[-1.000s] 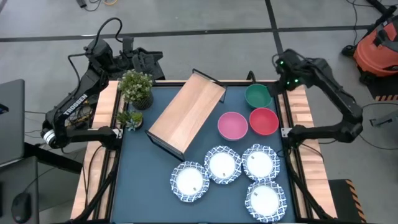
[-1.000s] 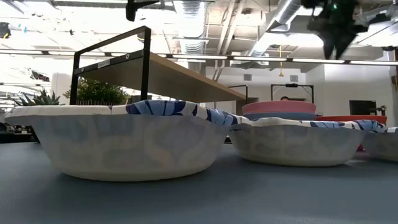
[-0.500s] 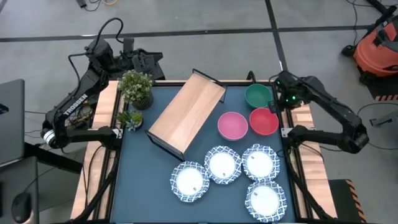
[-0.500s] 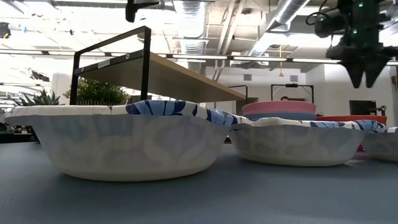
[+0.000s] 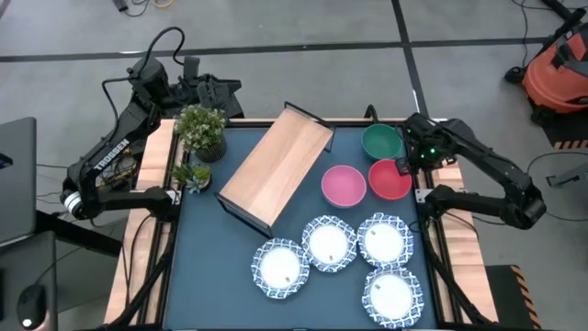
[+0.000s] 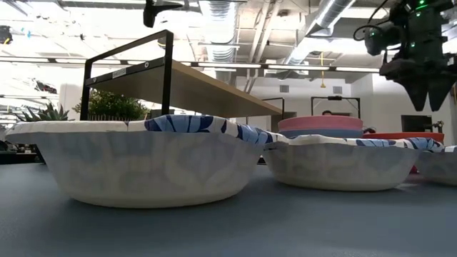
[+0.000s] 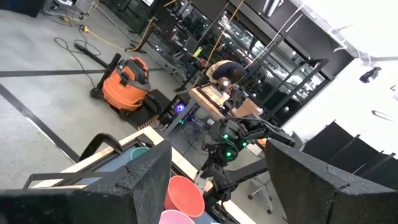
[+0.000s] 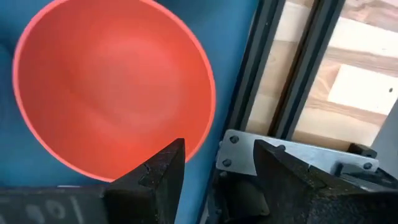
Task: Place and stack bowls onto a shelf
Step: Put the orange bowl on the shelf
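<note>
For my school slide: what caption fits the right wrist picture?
Right gripper, jaws open, hovers at the red bowl rim.

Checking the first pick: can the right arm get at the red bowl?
Probably yes: the right claw hangs open just above the red bowl rim, and nothing lies between them.

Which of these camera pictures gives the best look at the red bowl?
The right wrist view: the red bowl fills about half of it, whole inside visible. The high view shows the whole bowl, smaller. The low view shows only a rim sliver; the left wrist view most of the bowl, but small.
</note>
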`<state>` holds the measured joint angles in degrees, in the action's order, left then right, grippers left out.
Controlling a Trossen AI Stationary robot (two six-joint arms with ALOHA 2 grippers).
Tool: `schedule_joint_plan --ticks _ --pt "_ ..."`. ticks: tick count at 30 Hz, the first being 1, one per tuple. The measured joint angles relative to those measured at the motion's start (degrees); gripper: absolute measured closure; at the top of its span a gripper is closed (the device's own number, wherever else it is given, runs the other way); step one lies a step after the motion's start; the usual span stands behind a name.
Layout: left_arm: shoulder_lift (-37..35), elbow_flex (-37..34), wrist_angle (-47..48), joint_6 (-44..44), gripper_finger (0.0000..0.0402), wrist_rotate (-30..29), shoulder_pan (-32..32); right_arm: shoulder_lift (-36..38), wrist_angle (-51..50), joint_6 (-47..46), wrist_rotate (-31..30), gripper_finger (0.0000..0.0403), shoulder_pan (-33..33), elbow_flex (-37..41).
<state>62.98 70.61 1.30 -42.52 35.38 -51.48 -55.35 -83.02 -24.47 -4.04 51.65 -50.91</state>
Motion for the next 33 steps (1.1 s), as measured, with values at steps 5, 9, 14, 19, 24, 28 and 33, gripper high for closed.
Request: schedule_joint_plan --ticks 5,9,14,19,24,28,33 --pt "0.0 0.0 1.21 0.23 0.0159 0.15 0.0 0.88 -0.51 0.95 1.85 0.0187 -0.9 1.11" --pt "0.0 0.0 1.21 0.25 0.0159 0.13 0.0 2.45 -0.46 0.99 3.65 0.0187 -1.59 2.86" --pt "0.0 0.0 1.23 -0.03 0.0159 0.11 0.0 2.59 2.82 0.94 3.83 0.0187 -1.96 5.42" --pt "0.0 0.0 1.25 -0.23 0.0159 -0.06 0.0 1.9 9.17 0.33 3.64 0.0187 -1.96 7.45" --pt "0.0 0.0 1.38 -0.25 0.0159 -0.22 0.0 0.12 10.04 -1.02 2.31 0.0187 -1.92 7.42" --pt "0.0 0.0 1.4 -0.16 0.0159 -0.22 0.0 -1.78 10.17 -2.77 1.62 0.0187 -1.92 7.42" --pt "0.0 0.0 1.4 -0.05 0.0159 -0.26 0.0 -3.92 10.21 -6.2 -2.63 0.0187 -2.13 7.42"
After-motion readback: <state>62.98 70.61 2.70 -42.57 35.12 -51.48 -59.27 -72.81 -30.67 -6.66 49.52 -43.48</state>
